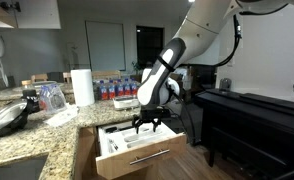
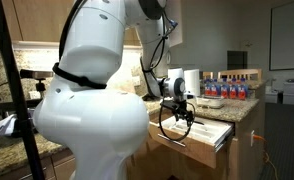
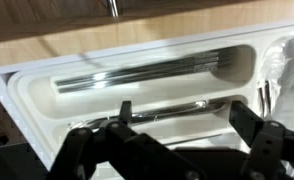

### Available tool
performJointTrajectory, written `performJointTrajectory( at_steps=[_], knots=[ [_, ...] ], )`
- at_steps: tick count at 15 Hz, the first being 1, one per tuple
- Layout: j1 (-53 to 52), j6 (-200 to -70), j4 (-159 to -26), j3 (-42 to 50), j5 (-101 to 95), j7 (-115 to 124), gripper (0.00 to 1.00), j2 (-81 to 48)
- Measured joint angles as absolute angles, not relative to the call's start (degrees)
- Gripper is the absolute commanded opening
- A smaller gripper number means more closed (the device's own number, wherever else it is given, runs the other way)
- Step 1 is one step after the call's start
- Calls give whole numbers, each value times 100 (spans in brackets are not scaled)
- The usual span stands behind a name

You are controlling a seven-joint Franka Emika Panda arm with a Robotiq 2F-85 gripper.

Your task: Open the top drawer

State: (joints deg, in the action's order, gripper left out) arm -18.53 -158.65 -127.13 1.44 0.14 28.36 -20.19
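The top drawer (image 1: 137,160) is pulled out from under the granite counter. Its light-brown wood front carries a silver bar handle (image 1: 153,157). It also shows in an exterior view (image 2: 209,138). Its pale utensil tray (image 3: 47,100) holds silver cutlery (image 3: 147,72) in long compartments. My gripper (image 1: 150,123) hangs just over the open drawer's interior, behind the front panel, and also shows in an exterior view (image 2: 177,118). In the wrist view the gripper (image 3: 184,112) has its two black fingers spread apart over the tray, holding nothing.
A granite counter (image 1: 47,130) carries a paper towel roll (image 1: 82,85), a pan lid (image 1: 7,118) and a row of bottles (image 1: 117,90). A black piano (image 1: 252,115) stands beside the drawer. The robot's white base (image 2: 92,110) fills the foreground.
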Motion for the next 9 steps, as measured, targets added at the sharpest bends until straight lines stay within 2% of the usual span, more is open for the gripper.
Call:
performJointTrajectory(
  at_steps=[5, 9],
  knots=[
    [-2145, -15969, -13332, 627, -1050, 3726, 100, -1282],
    [-2116, -15915, -13824, 609, -1828, 4272, 100, -738]
  ],
)
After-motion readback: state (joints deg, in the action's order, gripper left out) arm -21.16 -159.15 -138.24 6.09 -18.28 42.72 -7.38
